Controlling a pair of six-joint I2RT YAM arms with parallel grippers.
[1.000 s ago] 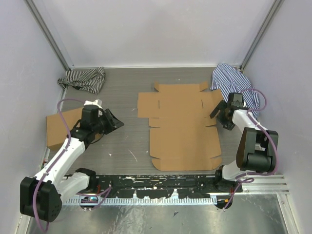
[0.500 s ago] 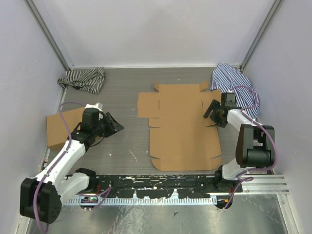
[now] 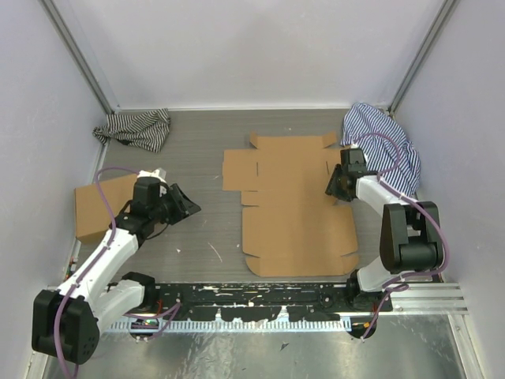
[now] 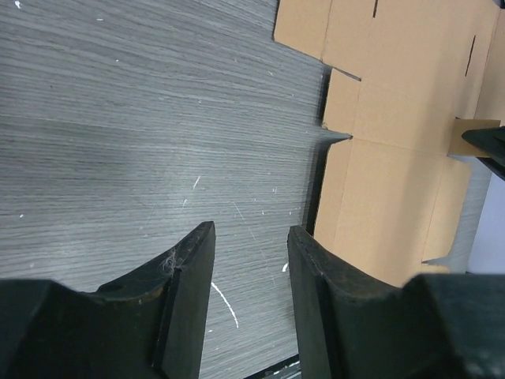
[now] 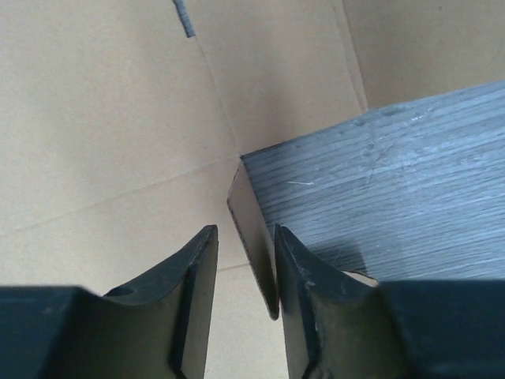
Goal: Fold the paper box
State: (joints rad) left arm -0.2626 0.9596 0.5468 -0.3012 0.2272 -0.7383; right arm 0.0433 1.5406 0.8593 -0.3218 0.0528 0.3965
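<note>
The left gripper [image 4: 250,237] hovers over the grey table [image 4: 118,118], fingers parted and holding nothing. The paper box [image 3: 293,217] lies flat and unfolded mid-table. At its right edge the right gripper [image 5: 245,237] straddles a raised flap [image 5: 256,260], fingers narrowly apart, not pinching it. A dark striped cloth [image 3: 134,128] and a blue striped cloth [image 3: 383,134] lie in the far corners.

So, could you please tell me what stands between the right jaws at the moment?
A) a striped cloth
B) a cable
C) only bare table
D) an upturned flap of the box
D: the right wrist view shows a thin upturned flap of the box standing in the gap of the right gripper, whose jaws are open around it.
</note>
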